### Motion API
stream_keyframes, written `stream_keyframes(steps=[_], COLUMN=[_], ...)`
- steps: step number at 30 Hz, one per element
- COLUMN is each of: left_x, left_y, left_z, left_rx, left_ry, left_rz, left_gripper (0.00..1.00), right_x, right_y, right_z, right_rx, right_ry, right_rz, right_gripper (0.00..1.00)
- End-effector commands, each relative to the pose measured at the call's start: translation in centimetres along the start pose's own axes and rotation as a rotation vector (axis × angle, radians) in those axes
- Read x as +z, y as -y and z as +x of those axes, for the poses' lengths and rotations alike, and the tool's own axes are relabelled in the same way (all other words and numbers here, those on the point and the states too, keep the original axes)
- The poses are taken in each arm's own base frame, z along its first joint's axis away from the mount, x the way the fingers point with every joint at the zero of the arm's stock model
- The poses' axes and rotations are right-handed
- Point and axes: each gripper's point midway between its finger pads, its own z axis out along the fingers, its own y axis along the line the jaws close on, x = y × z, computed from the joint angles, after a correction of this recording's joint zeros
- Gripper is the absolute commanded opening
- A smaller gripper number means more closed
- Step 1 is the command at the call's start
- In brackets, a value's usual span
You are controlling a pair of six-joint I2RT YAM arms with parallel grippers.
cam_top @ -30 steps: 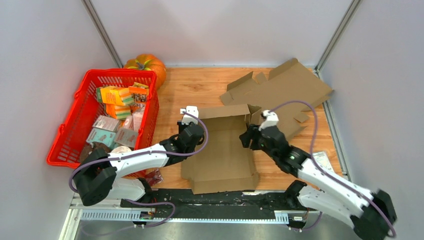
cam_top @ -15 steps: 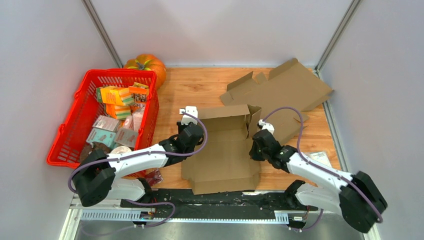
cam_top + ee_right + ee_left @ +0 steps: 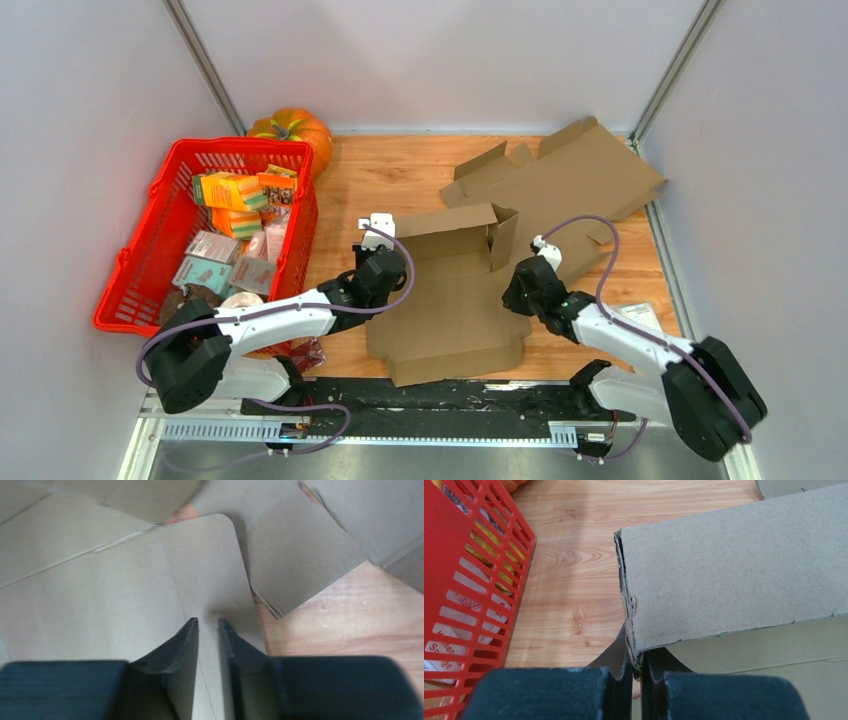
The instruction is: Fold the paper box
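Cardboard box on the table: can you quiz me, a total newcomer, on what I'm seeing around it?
1. True or false: the left gripper is shut on a wall of the box.
2. What sits at the far end of the red basket? A pumpkin, B kettle, C football.
3. Fill in: the spare flat cardboard sheet lies at the far ____ corner of the table.
Key: 1 true; 2 A; 3 right.

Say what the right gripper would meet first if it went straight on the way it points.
The right gripper would first meet the paper box: its rounded flap lies just ahead of the fingertips, perhaps already touching them; depth is unclear.
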Motion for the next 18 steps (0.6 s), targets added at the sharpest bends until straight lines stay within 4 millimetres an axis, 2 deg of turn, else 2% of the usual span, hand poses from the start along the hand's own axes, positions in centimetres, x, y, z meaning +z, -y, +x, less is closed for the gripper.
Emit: stream_keyframes(steps=[1,5,7,8,9,10,12,16,18], left_x=[-0.4,-0.4,-0.3,-0.3,-0.3,-0.3,-0.3,-0.2,-0.2], left_y=[-0.1,-0.1,0.0,0.1,0.2,0.3,0.4,0.2,0.3], left_z=[1.7,1.5,1.6,1.7,1.7,1.7,1.9,1.8,1.7], left_rx=[0.075,0.077,0.081,0.084,0.084,0.086,0.09,0.096,0.094], left_ry=[-0.046,-0.04,-0.041,-0.044,-0.046,-0.048,-0.052,-0.046,-0.041], left_rz=[0.035,0.029,0.034,0.035,0.04,0.045,0.05,0.044,0.049], left_gripper=[0.0,0.0,0.0,0.0,0.0,0.0,0.0,0.0,0.0], right_x=[-2.3,-3.0,-3.1,-3.1,-3.5,-3.7,-4.2,-4.1,-3.8], right_y=[-4.1,-5.7,-5.4,-4.8,-5.4,-5.5,-6.2,-6.2,-6.2], right_z=[-5.5,-9.6,-10.6,-11.4,-12.2,-12.3,-12.7,-13.5,-14.5], right_rx=[-0.046,-0.138,-0.121,-0.113,-0.126,-0.147,-0.192,-0.276,-0.285], right_ry=[0.264,0.46,0.513,0.53,0.544,0.556,0.593,0.62,0.648], right_rz=[-0.228,-0.269,-0.247,-0.212,-0.218,-0.227,-0.268,-0.24,-0.23], right_gripper=[0.34,0.45,0.54,0.54,0.56,0.61,0.78,0.91,0.94])
